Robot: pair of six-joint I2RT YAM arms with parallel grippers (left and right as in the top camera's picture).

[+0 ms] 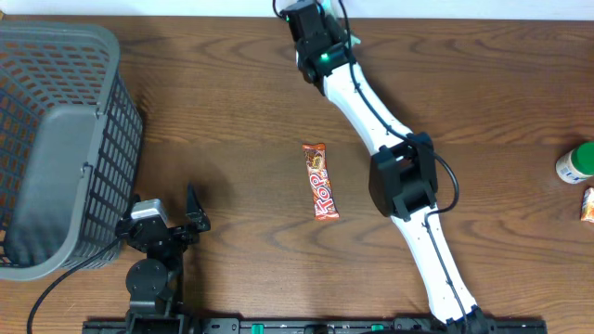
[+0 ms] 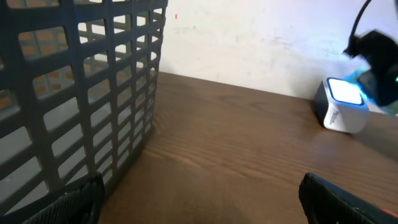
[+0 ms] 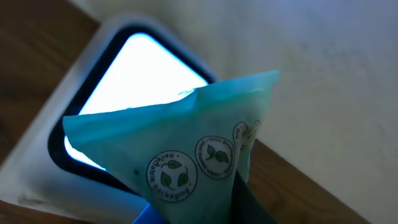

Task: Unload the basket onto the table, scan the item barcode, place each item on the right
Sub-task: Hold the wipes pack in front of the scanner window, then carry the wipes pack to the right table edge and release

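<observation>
1. Item: teal pouch [image 3: 186, 143], held up just in front of the scanner [image 2: 341, 106], between the right wrist camera and the scanner's lit window. It covers the lower right part of the window; whether it touches the glass cannot be told.
2. Right gripper [image 1: 314, 13]: fingers drawn narrow and pinching the pouch from below. The grip point itself is out of frame in the wrist view.
3. Left gripper [image 2: 202, 208]: fingers spread wide and holding nothing, well apart from the scanner on its basket side.
4. Handling (judgement): thin film, light and soft. The upper edge looks wavy and unsupported, so it is likely to flop or curl. The film is probably slick. It is not fragile, though a hard squeeze would crease the print.
5. Where to hold (judgement): by a sealed edge or corner, leaving the flat printed panel free and taut for the window.
6. Orientation: the upper edge slopes up towards the right, with one corner pointing up and away from the scanner window. The face with the round leaf emblems is turned to the camera, the opposite face to the window.
7. Long axis: cannot tell, as the lower part is cut off. No barcode is seen on the visible face.
</observation>
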